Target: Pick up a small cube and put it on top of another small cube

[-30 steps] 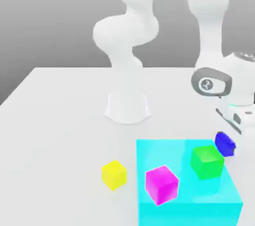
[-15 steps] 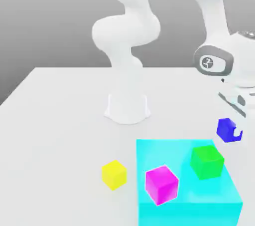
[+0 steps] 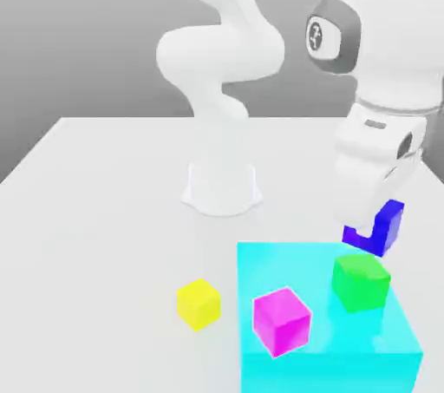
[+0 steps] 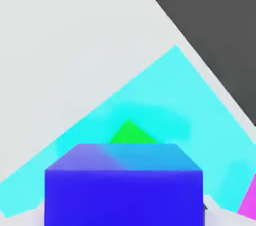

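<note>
1. My jaws (image 3: 371,231) are clenched on the dark blue cube (image 3: 388,226), which I hold near the green cube (image 3: 361,282).
2. The green cube and the magenta cube (image 3: 282,322) rest on the cyan block (image 3: 286,270).
3. The yellow cube (image 3: 199,304) sits beside that block, on the white table (image 3: 104,252).

A simulated robotics lab, by the look of it: a white Franka Panda arm (image 3: 221,62) is mounted on a bare, pale desk (image 3: 113,235), with brightly coloured plain cubes and a flat-topped cyan block (image 3: 286,265) laid out before it, against a blank grey backdrop (image 3: 78,36).
</note>
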Controlling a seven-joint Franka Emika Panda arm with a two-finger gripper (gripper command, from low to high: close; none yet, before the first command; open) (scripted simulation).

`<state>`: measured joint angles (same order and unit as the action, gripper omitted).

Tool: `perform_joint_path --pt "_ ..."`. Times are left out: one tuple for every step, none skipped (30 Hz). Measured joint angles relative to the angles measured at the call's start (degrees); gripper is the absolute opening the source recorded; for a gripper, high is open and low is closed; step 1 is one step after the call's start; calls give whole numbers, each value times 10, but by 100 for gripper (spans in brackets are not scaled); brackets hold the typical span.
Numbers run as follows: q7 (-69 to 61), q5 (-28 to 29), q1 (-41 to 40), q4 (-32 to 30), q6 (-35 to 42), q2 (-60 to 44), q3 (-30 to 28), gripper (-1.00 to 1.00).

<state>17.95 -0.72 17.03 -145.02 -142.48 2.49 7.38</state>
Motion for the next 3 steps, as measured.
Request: perform_joint_path --pt "0 0 0 0 0 0 0 100" --pt "0 0 0 0 0 0 0 100" --pt "0 0 0 0 0 0 0 100"
